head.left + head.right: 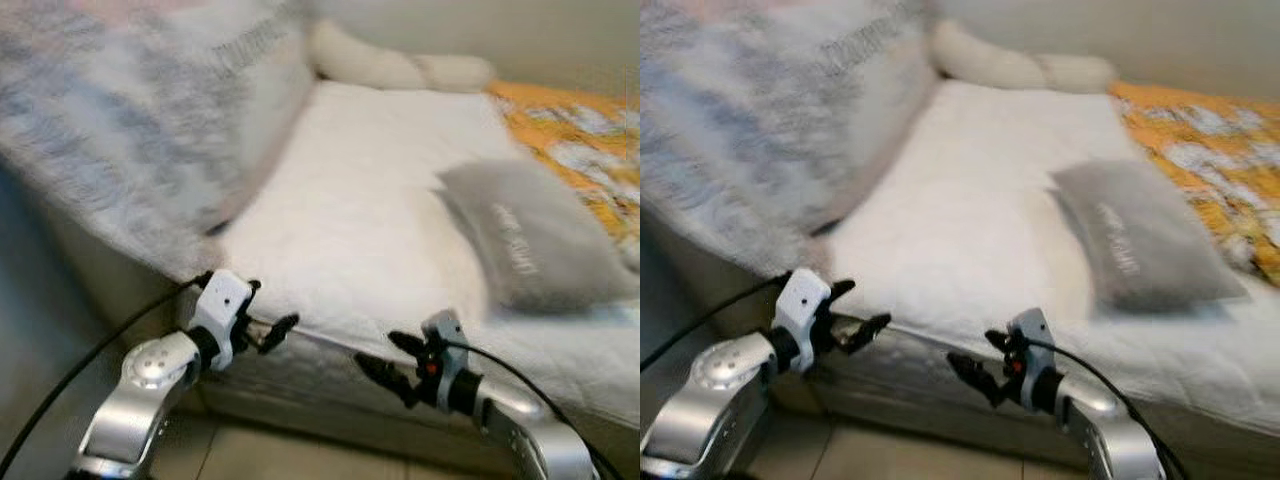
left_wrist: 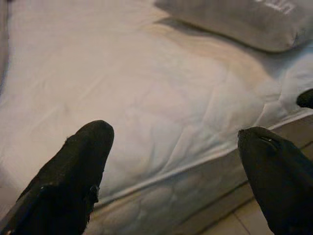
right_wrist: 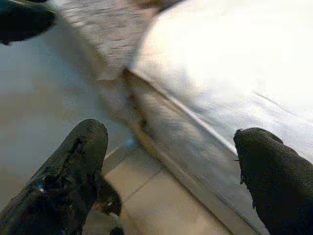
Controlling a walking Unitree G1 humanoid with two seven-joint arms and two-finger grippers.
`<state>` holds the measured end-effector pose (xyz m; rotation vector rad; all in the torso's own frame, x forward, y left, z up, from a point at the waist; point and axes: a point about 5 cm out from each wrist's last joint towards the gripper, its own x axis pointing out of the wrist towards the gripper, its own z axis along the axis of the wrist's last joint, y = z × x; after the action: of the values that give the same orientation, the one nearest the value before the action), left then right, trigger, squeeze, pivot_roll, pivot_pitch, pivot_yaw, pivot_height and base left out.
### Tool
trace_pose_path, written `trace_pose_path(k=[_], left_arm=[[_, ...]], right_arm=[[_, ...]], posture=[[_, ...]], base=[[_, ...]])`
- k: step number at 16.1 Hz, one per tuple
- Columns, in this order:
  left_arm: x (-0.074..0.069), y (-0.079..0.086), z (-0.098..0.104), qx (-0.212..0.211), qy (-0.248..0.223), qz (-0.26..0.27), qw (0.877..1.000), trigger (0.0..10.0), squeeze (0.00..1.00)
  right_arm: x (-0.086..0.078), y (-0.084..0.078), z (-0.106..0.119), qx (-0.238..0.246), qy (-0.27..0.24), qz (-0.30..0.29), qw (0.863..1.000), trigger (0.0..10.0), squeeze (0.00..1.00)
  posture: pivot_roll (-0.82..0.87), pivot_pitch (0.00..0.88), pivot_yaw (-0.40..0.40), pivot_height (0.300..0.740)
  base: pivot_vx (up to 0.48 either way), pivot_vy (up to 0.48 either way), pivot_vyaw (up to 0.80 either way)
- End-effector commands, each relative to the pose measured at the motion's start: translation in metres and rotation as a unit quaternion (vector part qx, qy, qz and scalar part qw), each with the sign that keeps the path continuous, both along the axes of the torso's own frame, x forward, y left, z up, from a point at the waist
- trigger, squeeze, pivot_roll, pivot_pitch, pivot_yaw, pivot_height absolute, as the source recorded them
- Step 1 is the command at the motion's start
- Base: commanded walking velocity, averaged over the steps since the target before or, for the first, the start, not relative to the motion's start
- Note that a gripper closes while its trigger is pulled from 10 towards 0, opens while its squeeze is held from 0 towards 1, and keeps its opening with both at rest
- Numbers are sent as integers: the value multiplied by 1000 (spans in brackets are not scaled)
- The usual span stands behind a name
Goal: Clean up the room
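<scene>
A bed with a white quilted mattress (image 1: 370, 210) stands before me. A grey pillow (image 1: 530, 240) lies on its right part, also seen in the left wrist view (image 2: 234, 19). A grey-and-white patterned blanket (image 1: 130, 120) is draped over the bed's left side. My left gripper (image 1: 268, 318) hangs open at the mattress's near edge with nothing between its fingers (image 2: 83, 166). My right gripper (image 1: 388, 357) is open too, just below the edge, pointing left along the bed's side (image 3: 161, 122). The eye views are blurred.
An orange patterned cover (image 1: 570, 130) lies at the back right of the bed. Pale rolled cushions (image 1: 400, 65) rest against the far wall. Beige floor tiles (image 3: 161, 196) run along the bed's base.
</scene>
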<state>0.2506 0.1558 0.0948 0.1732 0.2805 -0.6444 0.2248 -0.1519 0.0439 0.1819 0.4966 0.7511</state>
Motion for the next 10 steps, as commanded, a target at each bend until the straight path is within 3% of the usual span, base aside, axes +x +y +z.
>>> trace_pose_path(k=[1, 2, 4, 6, 10], left_arm=[[7, 2, 4, 11, -20, 18, 1000, 10000, 0], [12, 4, 4, 23, -33, 46, 998, 10000, 0], [21, 8, 6, 28, -47, 99, 994, 10000, 0], [29, 11, 8, 29, -57, 139, 988, 10000, 0], [34, 13, 8, 28, -56, 164, 985, 10000, 0]], right_arm=[[9, -7, 3, -17, -20, -29, 999, 10000, 1000], [19, -13, 3, -46, -46, -77, 995, 10000, 1000], [36, -22, 8, -60, -79, -169, 981, 10000, 1000], [52, -32, 20, -55, -114, -277, 953, 10000, 1000], [63, -23, 34, -55, -140, -283, 947, 10000, 1000]], posture=[[-18, 0, -9, 740], [-17, 0, -9, 740], [-18, 0, -10, 740], [-17, 0, -13, 740], [-21, 0, -15, 740]], base=[[0, 0, -750], [0, 0, -738], [0, -171, -678], [0, -469, 0], [0, -480, 0]])
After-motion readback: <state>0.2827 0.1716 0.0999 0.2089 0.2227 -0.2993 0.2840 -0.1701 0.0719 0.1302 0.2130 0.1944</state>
